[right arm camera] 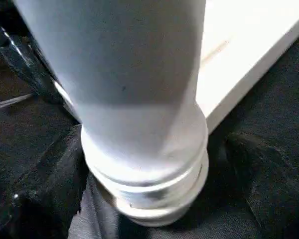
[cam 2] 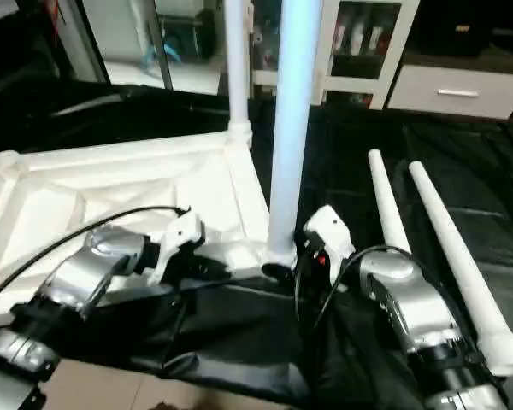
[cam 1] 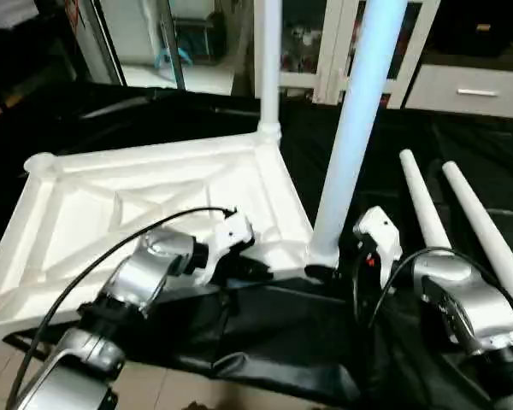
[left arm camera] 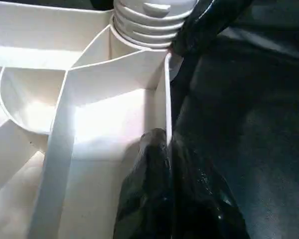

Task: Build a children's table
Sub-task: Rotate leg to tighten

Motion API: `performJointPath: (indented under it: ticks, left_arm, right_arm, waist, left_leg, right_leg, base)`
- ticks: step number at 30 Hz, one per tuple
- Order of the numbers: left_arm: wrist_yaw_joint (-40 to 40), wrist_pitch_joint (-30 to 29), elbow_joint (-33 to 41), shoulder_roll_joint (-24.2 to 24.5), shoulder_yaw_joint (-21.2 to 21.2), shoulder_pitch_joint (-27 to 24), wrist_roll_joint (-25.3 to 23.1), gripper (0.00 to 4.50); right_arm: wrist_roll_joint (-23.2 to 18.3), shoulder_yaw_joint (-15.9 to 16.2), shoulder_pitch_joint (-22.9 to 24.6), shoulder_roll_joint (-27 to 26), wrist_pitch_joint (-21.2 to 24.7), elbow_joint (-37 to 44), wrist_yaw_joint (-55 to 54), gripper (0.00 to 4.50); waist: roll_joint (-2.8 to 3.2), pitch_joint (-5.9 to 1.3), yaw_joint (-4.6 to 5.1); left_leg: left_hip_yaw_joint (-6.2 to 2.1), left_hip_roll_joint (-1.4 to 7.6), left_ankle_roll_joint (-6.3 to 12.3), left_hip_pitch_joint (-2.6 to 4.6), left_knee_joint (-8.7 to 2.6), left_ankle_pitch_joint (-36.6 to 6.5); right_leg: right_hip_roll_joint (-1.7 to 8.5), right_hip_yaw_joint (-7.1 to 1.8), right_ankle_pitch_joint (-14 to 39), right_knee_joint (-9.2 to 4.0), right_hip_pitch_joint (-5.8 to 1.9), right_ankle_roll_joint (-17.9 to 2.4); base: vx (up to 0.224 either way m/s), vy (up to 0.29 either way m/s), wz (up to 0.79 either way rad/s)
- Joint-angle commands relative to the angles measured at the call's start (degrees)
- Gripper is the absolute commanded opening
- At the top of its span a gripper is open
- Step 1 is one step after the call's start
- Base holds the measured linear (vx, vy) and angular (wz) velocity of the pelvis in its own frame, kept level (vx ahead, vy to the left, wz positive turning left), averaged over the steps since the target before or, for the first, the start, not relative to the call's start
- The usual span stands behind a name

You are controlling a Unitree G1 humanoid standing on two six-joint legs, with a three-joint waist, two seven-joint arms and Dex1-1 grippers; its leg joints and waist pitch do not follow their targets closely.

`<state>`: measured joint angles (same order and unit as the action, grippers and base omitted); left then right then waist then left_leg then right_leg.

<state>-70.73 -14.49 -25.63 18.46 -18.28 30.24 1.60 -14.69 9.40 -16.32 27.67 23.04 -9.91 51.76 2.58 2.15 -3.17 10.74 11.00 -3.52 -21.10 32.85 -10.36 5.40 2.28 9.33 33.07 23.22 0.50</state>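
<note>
L gripper [cam 1: 255,263] sits at the near edge of the tabletop [cam 1: 111,205], w/ its black fingers [left arm camera: 154,169] closed tight on the thin side wall of the top, one finger each side of the rim, close to the near-right corner. Ribbed collar of the corner socket [left arm camera: 144,20] shows just past the fingers in the left wrist view.

R gripper [cam 1: 346,260] is at the base of the near upright leg [cam 1: 355,128], just right of that same corner. In the right wrist view the leg's bottom end [right arm camera: 149,164] is right up against the camera, w/ dark finger shapes either side, but can't tell if they're actually pinching it or just flanking it.

Tabletop lies upside down on the black-covered work table [cam 1: 462,145], ribs and X-brace facing up, on the left half of the scene. Near upright leg stands in the near-right socket. 2nd upright leg [cam 1: 268,64] stands in the far-right socket. 2 loose legs [cam 1: 470,218] lie side by side on the black cover to the right, apart from the top.

Far back: white cabinets w/ glass doors [cam 1: 312,43] and a drawer unit [cam 1: 474,90].
</note>
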Motion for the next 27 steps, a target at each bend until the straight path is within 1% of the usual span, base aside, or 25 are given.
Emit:
performJointPath:
  ticks: [1,4,6,8,9,10,12,13,14,16,18,20,21,22,24,25,27]
  left_arm:
    - [-2.4,-0.1,1.4,-0.3,-0.7,-0.3,2.1,0.0]
    - [-2.1,-0.2,1.4,-0.3,-0.6,-0.3,2.0,0.0]
    - [-2.0,-0.5,1.7,-0.2,-0.7,-0.4,2.1,0.0]
    - [-2.0,-0.7,2.0,-0.1,-0.7,-0.5,2.1,0.0]
    - [-1.9,-1.1,2.4,0.0,-0.8,-0.6,2.1,0.0]
    - [-1.9,-1.1,2.4,0.0,-0.8,-0.6,2.1,0.0]
    - [-1.8,-1.5,2.7,-0.1,-0.8,-0.7,2.1,0.0]
    - [-1.8,-1.5,2.7,-0.1,-0.8,-0.7,2.1,0.0]
    - [-1.8,-1.6,2.7,-0.1,-0.8,-0.7,2.0,0.0]
    - [-1.7,-1.6,2.7,-0.1,-0.8,-0.8,2.0,0.0]
    - [-1.7,-1.7,2.8,-0.1,-0.8,-0.8,2.0,0.0]
    - [-1.8,-1.8,2.9,-0.1,-0.9,-0.9,2.1,0.0]
    - [-1.8,-1.9,2.9,-0.1,-0.9,-0.9,2.1,0.0]
    - [-1.8,-1.9,2.9,-0.1,-0.9,-1.0,2.1,0.0]
    - [-1.9,-2.0,3.1,-0.1,-0.9,-1.0,2.1,0.0]
    - [-2.0,-2.1,3.2,0.0,-0.9,-1.1,2.1,0.0]
    - [-2.1,-2.4,3.4,0.0,-0.9,-1.2,2.2,0.0]
  right_arm:
    - [-0.6,-0.4,-0.1,0.6,1.0,1.6,0.2,4.46]
    - [-0.9,-0.5,0.0,0.4,1.2,1.7,0.3,4.46]
    - [-1.0,-0.6,0.0,0.4,1.5,1.9,0.3,4.46]
    - [-1.0,-0.6,0.0,0.4,1.6,2.0,0.3,4.2]
    - [-1.2,-0.8,0.0,0.0,1.5,1.8,0.4,4.2]
    - [-1.2,-0.8,0.0,0.0,1.5,1.7,0.4,4.12]
    - [-1.3,-0.9,0.0,-0.2,1.6,1.8,0.5,4.1]
    - [-1.3,-0.9,0.0,-0.2,1.7,1.8,0.5,3.79]
    - [-1.4,-0.9,0.0,-0.2,1.6,1.7,0.5,3.71]
    - [-1.5,-0.9,0.1,-0.2,1.7,1.7,0.7,3.61]
    - [-1.6,-0.9,0.1,-0.2,1.7,1.7,0.7,3.37]
    - [-1.5,-1.0,0.1,-0.3,1.5,1.6,0.8,3.28]
    - [-1.5,-1.1,0.1,-0.4,1.5,1.6,0.8,3.23]
    - [-1.4,-1.1,0.2,-0.4,1.4,1.5,0.8,3.18]
    - [-1.2,-1.0,0.1,-0.5,1.1,1.3,0.6,3.15]
    - [-1.1,-1.0,0.1,-0.6,0.9,1.1,0.5,3.13]
    - [-0.7,-0.9,0.0,-0.8,0.5,0.7,0.2,3.11]
  waist:
    - [-0.69,-3.27,-0.03]
    - [-0.73,-3.25,-0.13]
    - [-0.74,-3.19,-0.13]
    - [-0.75,-3.24,-0.15]
    - [-0.86,-3.26,-0.14]
    - [-0.77,-3.31,-0.17]
    - [-0.78,-3.3,-0.16]
    - [-0.79,-3.33,-0.16]
    - [-0.91,-3.36,-0.17]
    - [-0.86,-3.37,-0.19]
    - [-0.84,-3.38,-0.18]
    - [-0.91,-3.34,-0.14]
    - [-0.84,-3.32,-0.11]
    - [-0.92,-3.32,-0.03]
    - [-0.92,-3.3,-0.02]
    - [-1.03,-3.31,-0.02]
    - [-0.96,-3.33,0.01]
  left_leg:
    - [-0.33,1.79,2.93,0.6,-3.75,-13.4]
    - [-0.32,1.75,2.99,0.54,-3.73,-13.0]
    - [-0.31,1.71,2.82,0.56,-3.74,-13.5]
    - [-0.32,1.73,2.68,0.63,-3.72,-13.5]
    - [-0.32,1.71,2.75,0.58,-3.69,-13.2]
    - [-0.34,1.71,2.87,0.54,-3.66,-12.8]
    - [-0.31,1.72,2.99,0.54,-3.61,-12.6]
    - [-0.32,1.71,3.0,0.55,-3.58,-12.4]
    - [-0.31,1.67,3.13,0.52,-3.54,-12.0]
    - [-0.32,1.68,3.35,0.48,-3.51,-11.6]
    - [-0.31,1.68,3.38,0.56,-3.49,-11.6]
    - [-0.3,1.66,3.32,0.51,-3.47,-11.7]
    - [-0.33,1.68,3.15,0.54,-3.51,-12.1]
    - [-0.32,1.65,3.05,0.57,-3.49,-12.4]
    - [-0.33,1.63,2.94,0.56,-3.51,-12.8]
    - [-0.34,1.64,2.89,0.56,-3.5,-12.7]
    - [-0.35,1.65,2.89,0.56,-3.5,-12.5]
  right_leg:
    - [2.04,-1.43,11.7,-3.39,-2.49,-13.2]
    - [2.07,-1.38,11.2,-3.3,-2.56,-13.5]
    - [2.12,-1.38,12.2,-3.4,-2.57,-13.3]
    - [2.15,-1.41,12.5,-3.41,-2.57,-13.1]
    - [2.11,-1.4,12.2,-3.37,-2.63,-13.1]
    - [2.13,-1.39,11.7,-3.26,-2.65,-13.2]
    - [2.1,-1.38,11.2,-3.23,-2.64,-13.3]
    - [2.12,-1.38,11.0,-3.2,-2.67,-13.4]
    - [2.1,-1.38,10.7,-3.13,-2.72,-13.5]
    - [2.12,-1.35,10.4,-3.09,-2.76,-13.6]
    - [2.08,-1.34,10.3,-3.09,-2.7,-13.6]
    - [2.1,-1.36,10.6,-3.1,-2.73,-13.6]
    - [2.11,-1.35,11.1,-3.14,-2.7,-13.6]
    - [2.08,-1.35,11.4,-3.17,-2.69,-13.5]
    - [2.1,-1.35,12.2,-3.24,-2.68,-13.2]
    - [2.13,-1.37,12.5,-3.22,-2.68,-13.1]
    - [2.11,-1.37,12.2,-3.2,-2.68,-13.1]
  base:
    - [0.0,0.0,0.0]
    - [0.0,0.0,0.0]
    - [0.0,0.0,0.0]
    - [0.0,0.0,0.0]
    - [0.0,0.0,0.0]
    - [0.0,0.0,0.0]
    - [0.0,0.0,0.0]
    - [0.0,0.0,0.0]
    - [0.0,0.0,0.0]
    - [0.0,0.0,0.0]
    - [0.0,0.0,0.0]
    - [0.0,0.0,0.0]
    - [0.0,0.0,0.0]
    - [0.0,0.0,0.0]
    - [0.0,0.0,0.0]
    - [0.0,0.0,0.0]
    - [0.0,0.0,0.0]
